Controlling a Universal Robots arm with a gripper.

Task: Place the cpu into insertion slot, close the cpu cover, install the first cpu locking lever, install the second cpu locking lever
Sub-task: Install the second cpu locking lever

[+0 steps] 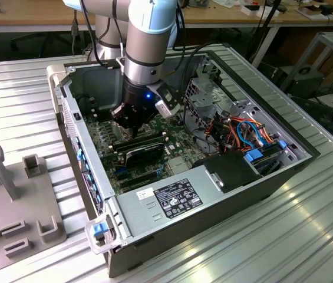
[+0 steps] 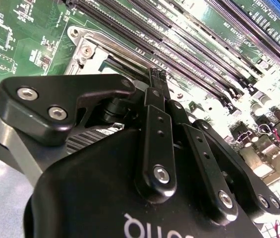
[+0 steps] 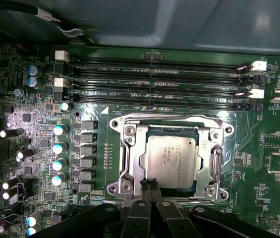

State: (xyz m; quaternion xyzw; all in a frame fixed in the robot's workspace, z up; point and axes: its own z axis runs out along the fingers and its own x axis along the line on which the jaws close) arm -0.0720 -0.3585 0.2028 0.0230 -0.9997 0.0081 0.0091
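Note:
In the first wrist view the cpu (image 3: 172, 161) lies flat in the insertion slot (image 3: 125, 130), silver top up. The cpu cover (image 3: 210, 163) lies down around it, and the chip shows through its window. A thin wire lever (image 3: 164, 117) runs along the socket's side nearest the memory slots. My gripper (image 3: 148, 185) is shut, fingertips together at the opposite edge of the socket frame, with nothing visible between them. The second wrist view has the gripper (image 2: 157, 75) tip low over the socket's metal frame (image 2: 87, 49). From the exterior view, the gripper (image 1: 132, 125) reaches down inside the open computer case.
Long black memory slots (image 3: 159, 82) run beside the socket, and a row of capacitors (image 3: 59, 148) stands beside it. The case holds a power supply (image 1: 178, 197) and a bundle of cables (image 1: 246, 132). A grey fixture (image 1: 13, 194) sits at the exterior view's left.

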